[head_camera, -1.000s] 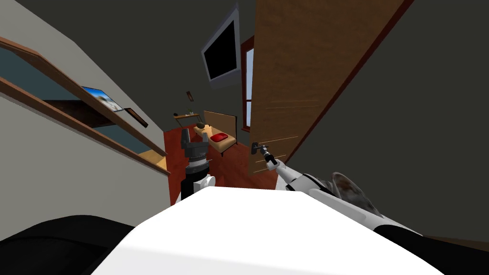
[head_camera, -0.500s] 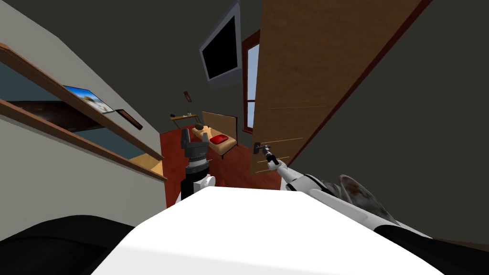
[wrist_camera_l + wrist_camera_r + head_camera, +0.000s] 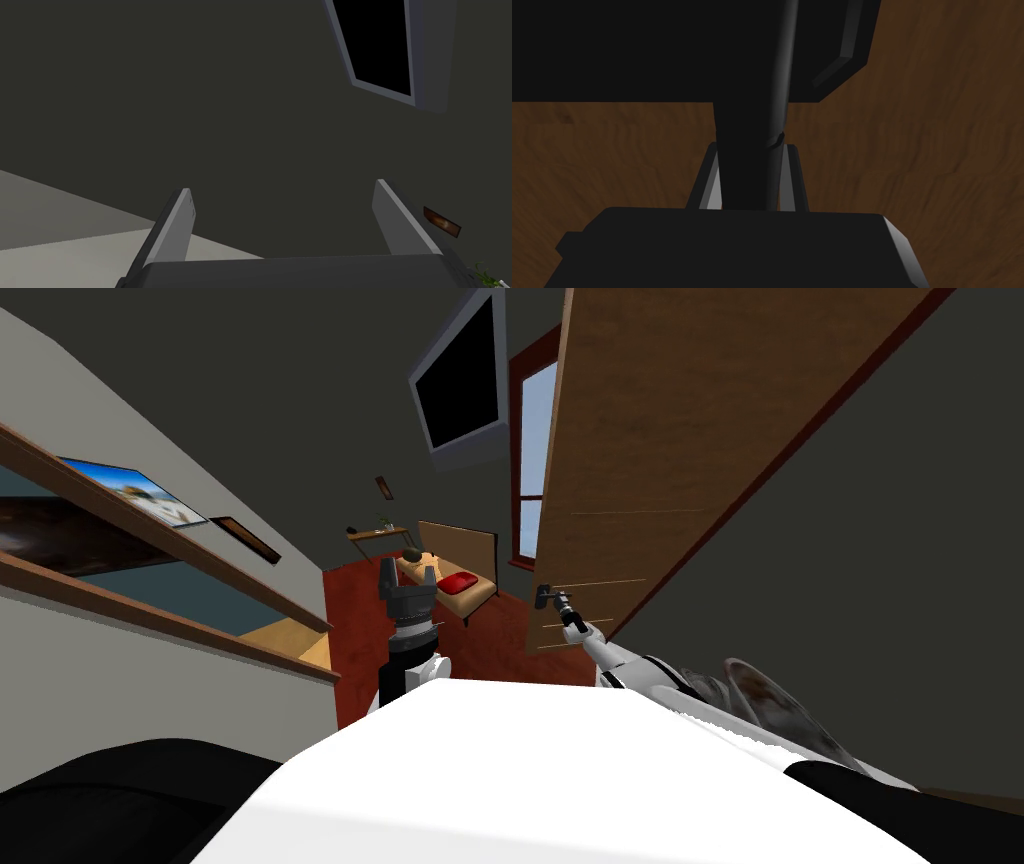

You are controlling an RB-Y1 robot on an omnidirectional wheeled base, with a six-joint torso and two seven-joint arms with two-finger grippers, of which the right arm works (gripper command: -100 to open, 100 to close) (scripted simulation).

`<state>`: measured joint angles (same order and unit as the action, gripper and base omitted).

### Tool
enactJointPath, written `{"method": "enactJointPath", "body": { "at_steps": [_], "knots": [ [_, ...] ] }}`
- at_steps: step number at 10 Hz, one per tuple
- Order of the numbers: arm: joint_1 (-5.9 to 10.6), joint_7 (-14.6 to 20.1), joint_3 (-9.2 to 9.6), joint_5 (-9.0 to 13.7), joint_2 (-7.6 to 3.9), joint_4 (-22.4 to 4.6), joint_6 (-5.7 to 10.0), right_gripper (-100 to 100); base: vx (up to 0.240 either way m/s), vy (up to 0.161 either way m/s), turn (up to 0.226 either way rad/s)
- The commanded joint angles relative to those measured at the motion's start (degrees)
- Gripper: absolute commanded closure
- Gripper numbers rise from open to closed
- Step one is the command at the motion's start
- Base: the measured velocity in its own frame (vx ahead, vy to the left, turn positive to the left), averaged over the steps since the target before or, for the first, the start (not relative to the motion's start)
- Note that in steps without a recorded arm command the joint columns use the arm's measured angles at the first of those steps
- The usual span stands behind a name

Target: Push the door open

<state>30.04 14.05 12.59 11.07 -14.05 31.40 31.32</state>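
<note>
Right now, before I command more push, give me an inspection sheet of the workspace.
Surface: red-brown floor beyond the doorway.
Job's things: brown wooden door, ajar; dark door handle on it.
Clutter: nothing seen.
Grippers: right end effector shut on the door handle; left end effector open, raised, apart from the door.
Cables: nothing seen.
Surroundings: wall-mounted screen, window, bench with red cushion ahead.
</note>
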Motion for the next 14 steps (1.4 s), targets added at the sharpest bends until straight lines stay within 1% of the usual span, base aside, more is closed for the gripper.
{"method": "enactJointPath", "body": {
  "at_steps": [1,2,3,4,5,7,8,11,12,13,14],
  "knots": [
    [0.9,0.2,-0.17,0.0,-0.28,-1.6,1.0,100,0.036,0.015,0.004],
    [0.85,-0.6,-1.79,0.3,-0.33,-2.0,0.89,100,0.096,0.091,-0.019],
    [0.84,-0.9,-2.28,0.4,-0.35,-2.1,0.86,100,0.109,0.137,-0.07],
    [0.82,-1.5,-3.25,0.6,-0.38,-2.3,0.8,100,0.126,0.148,-0.076],
    [0.81,-1.7,-3.68,0.7,-0.4,-2.5,0.77,100,0.132,0.148,-0.071],
    [0.81,-1.7,-3.68,0.7,-0.4,-2.5,0.77,100,0.073,0.052,-0.009],
    [0.78,-2.3,-4.85,0.9,-0.44,-2.7,0.69,100,0.099,0.079,-0.016],
    [0.73,-3.2,-6.53,1.2,-0.49,-3.1,0.58,100,0.145,0.135,-0.058],
    [0.34,-3.0,-6.19,1.1,-0.75,-3.1,0.34,100,0.06,0.041,-0.037],
    [0.31,-3.4,-7.14,1.5,-1.18,-3.2,0.37,100,0.135,0.043,-0.048],
    [0.26,-3.6,-7.65,1.7,-1.35,-3.3,0.42,100,0.247,0.101,-0.053]
  ]
}}
